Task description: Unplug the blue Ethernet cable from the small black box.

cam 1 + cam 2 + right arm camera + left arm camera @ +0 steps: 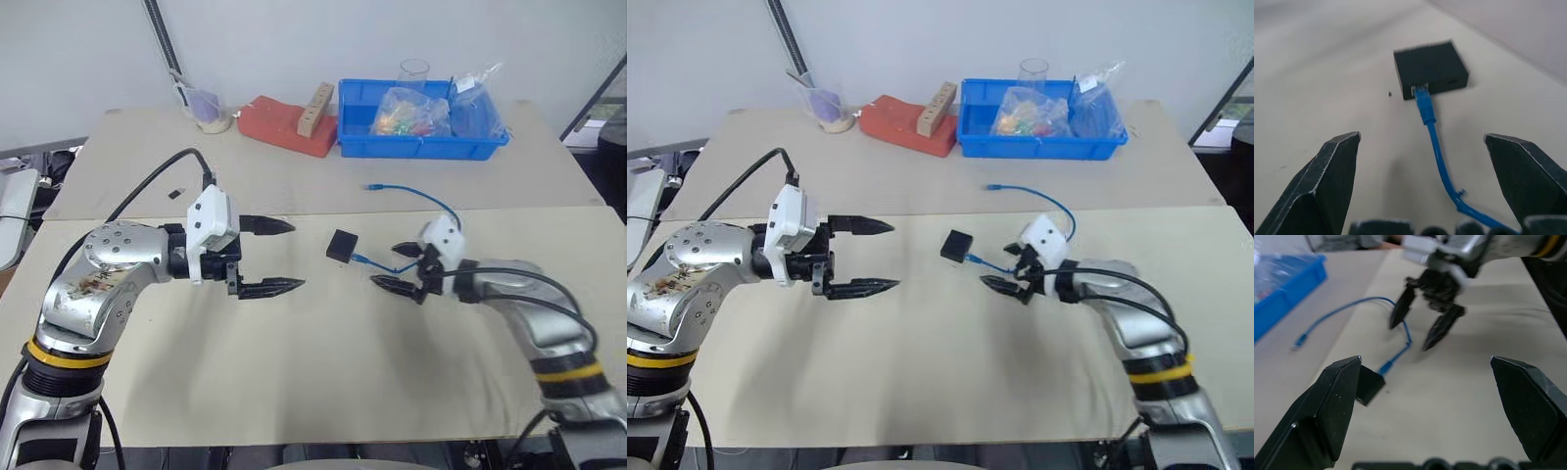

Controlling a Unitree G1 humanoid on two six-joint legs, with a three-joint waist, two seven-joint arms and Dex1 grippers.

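Observation:
The small black box (342, 245) lies flat near the middle of the table. The blue Ethernet cable (411, 191) is plugged into its side, as the right wrist view shows at the blue plug (1422, 105). From there the cable runs back between the fingers of my right gripper (384, 264), which is open a short way to the right of the box and touches neither. The cable then curves away to a free plug farther back. My left gripper (297, 255) is open and empty, pointing at the box from the left with a gap between them.
A blue bin (421, 147) with bagged items stands at the back right. A red block (284, 124) with a wooden piece (315, 108) and a cup (206, 113) are at the back centre and left. A tiny black piece (174, 193) lies at the back left.

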